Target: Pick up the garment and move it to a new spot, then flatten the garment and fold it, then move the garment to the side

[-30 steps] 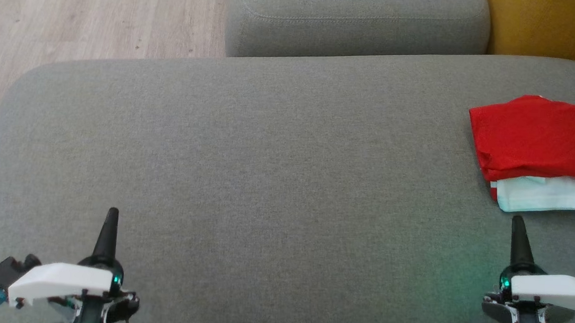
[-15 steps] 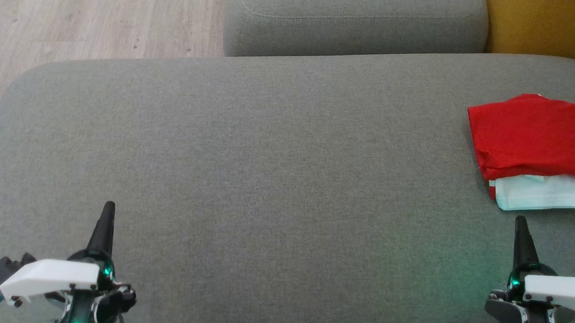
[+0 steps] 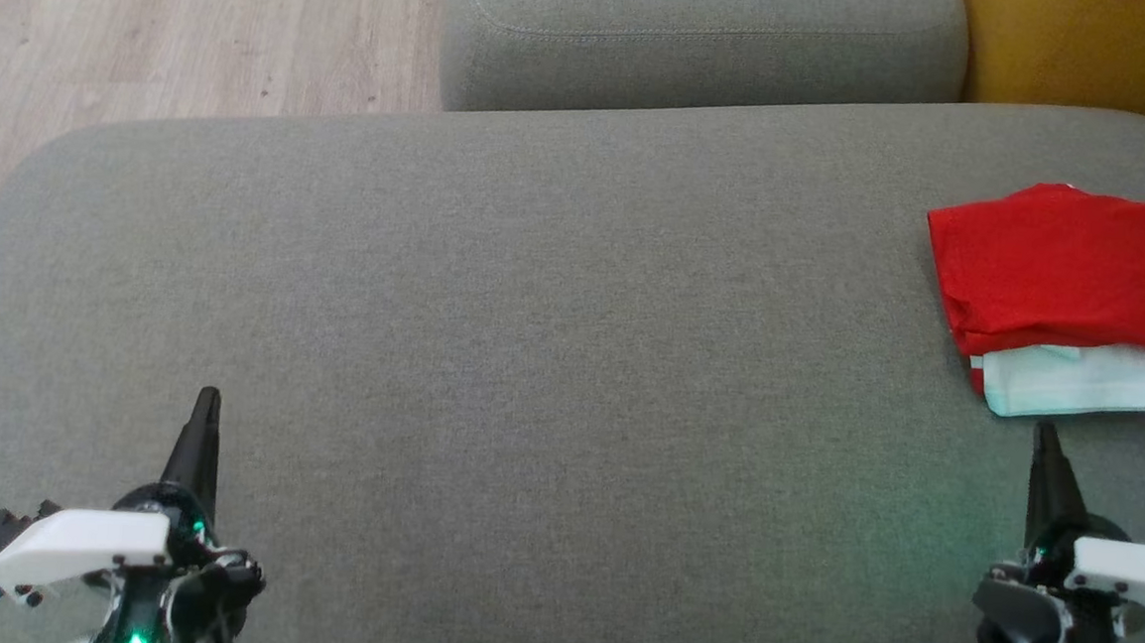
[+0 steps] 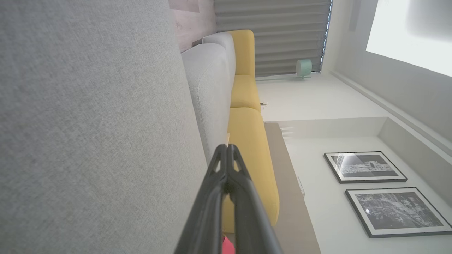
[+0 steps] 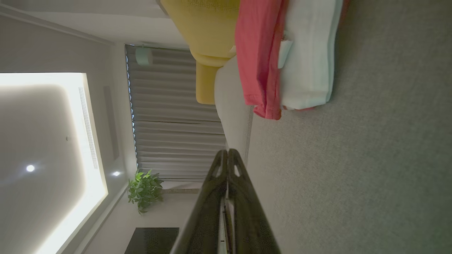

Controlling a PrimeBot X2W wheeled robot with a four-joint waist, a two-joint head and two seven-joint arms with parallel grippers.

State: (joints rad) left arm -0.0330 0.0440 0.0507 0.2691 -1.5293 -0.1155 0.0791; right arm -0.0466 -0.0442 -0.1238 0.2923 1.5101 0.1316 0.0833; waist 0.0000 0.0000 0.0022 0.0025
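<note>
The garment (image 3: 1068, 267) is red, folded into a flat stack with a white layer showing at its near edge, and lies at the far right of the grey sofa seat (image 3: 551, 340). In the right wrist view the garment (image 5: 259, 56) sits ahead of the fingers. My right gripper (image 3: 1045, 435) is shut and empty, its tip just short of the garment's white edge. My left gripper (image 3: 207, 401) is shut and empty at the lower left, far from the garment. Both wrist views show the fingers pressed together, left (image 4: 226, 148) and right (image 5: 227, 152).
A grey cushion (image 3: 699, 41) stands behind the seat, with a yellow cushion (image 3: 1096, 55) to its right. Wooden floor (image 3: 153, 27) lies beyond the seat's left edge. The seat's wide middle offers free room.
Both grippers have slid slightly forward in the head view; the right tip is now closer to the garment's white edge. The camera has shifted a little. The garment lies still.
</note>
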